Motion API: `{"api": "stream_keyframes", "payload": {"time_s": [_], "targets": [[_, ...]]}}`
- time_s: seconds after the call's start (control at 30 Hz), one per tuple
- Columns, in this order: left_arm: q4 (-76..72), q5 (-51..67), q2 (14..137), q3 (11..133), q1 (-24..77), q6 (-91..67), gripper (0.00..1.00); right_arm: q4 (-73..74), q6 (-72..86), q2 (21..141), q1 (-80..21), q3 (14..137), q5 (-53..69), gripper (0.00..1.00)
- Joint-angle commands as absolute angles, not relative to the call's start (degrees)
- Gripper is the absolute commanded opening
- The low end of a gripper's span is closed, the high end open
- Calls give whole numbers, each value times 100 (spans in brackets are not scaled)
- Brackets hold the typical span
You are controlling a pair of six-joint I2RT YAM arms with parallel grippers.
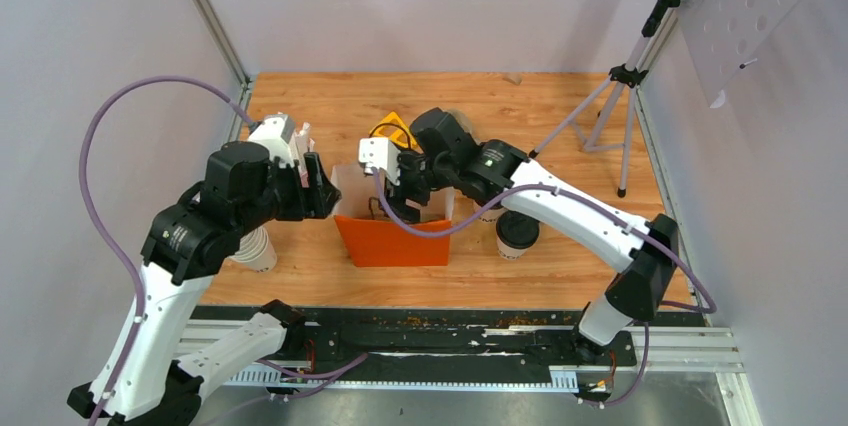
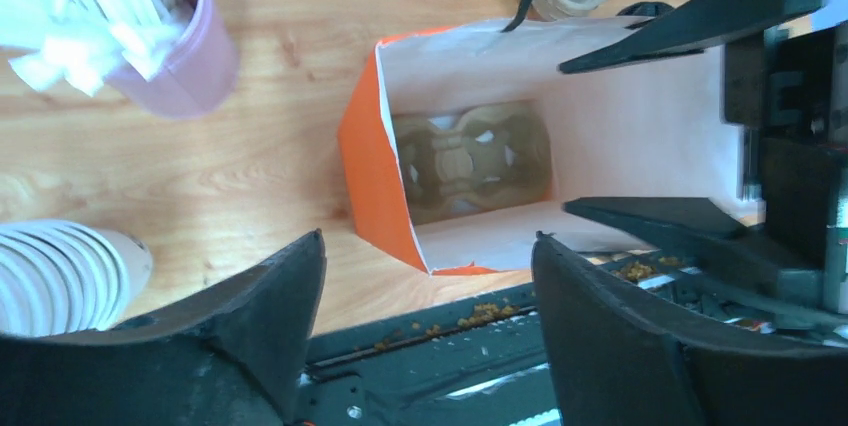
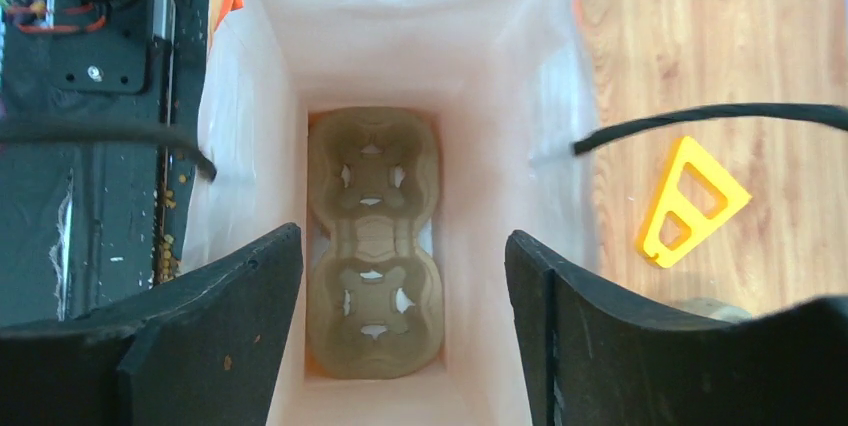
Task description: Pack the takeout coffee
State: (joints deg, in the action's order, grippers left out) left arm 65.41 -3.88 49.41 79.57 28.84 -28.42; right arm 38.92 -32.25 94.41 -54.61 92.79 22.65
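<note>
Two takeout coffees (image 1: 517, 233), one a white cup with a black lid and one partly hidden under my right arm, stand on the table right of the orange paper bag (image 1: 395, 241). The bag stands open, and a grey-brown pulp carrier (image 3: 373, 246) lies flat on its bottom with no cups in it. My left gripper (image 1: 320, 186) hovers at the bag's left rim, open and holding nothing. In the left wrist view the left gripper (image 2: 430, 246) has the bag's orange side (image 2: 375, 146) ahead of it. My right gripper (image 3: 400, 241) is open above the bag mouth and looks slantwise down at the carrier.
A stack of lidless paper cups (image 1: 255, 249) stands left of the bag, under my left arm. A pink cup of white wrapped sticks (image 2: 170, 56) sits nearby. A yellow triangular piece (image 3: 693, 201) lies behind the bag. A tripod (image 1: 620, 106) stands at the back right.
</note>
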Motion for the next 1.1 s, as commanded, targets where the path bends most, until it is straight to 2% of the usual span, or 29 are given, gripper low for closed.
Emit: {"api": "stream_keyframes", "payload": {"time_s": [0.0, 0.1, 0.2, 0.23, 0.47, 0.57, 0.7, 0.83, 1.07], "targets": [[6517, -574, 4843, 8315, 2874, -2564, 98, 3464, -2658, 8720, -5423, 9530, 2051, 78], [6510, -614, 4771, 8332, 2874, -2467, 100, 3251, -2219, 8540, -5414, 9647, 1653, 84], [6433, -727, 4662, 8259, 2874, -2403, 100, 3224, -1688, 8395, -5414, 9862, 1267, 98], [6414, -865, 4602, 8215, 2874, -2437, 100, 3202, -1491, 8333, -5414, 9904, 1134, 100], [6442, -1298, 4401, 8058, 2874, -2217, 100, 3116, -110, 7626, -5414, 9684, -188, 100], [6578, -1132, 4415, 8052, 2874, -1922, 100, 3922, 743, 7410, -5410, 9646, -1305, 100], [6620, -941, 4300, 8014, 2874, -1849, 100, 4972, 1300, 7078, -5405, 9492, -2150, 100], [6463, -924, 4137, 7841, 2874, -1707, 100, 5614, 1818, 6729, -5399, 9251, -2346, 100], [6913, -870, 4070, 8206, 2874, -1705, 96, 5568, 2298, 6238, -5397, 8757, -2101, 94]]}}
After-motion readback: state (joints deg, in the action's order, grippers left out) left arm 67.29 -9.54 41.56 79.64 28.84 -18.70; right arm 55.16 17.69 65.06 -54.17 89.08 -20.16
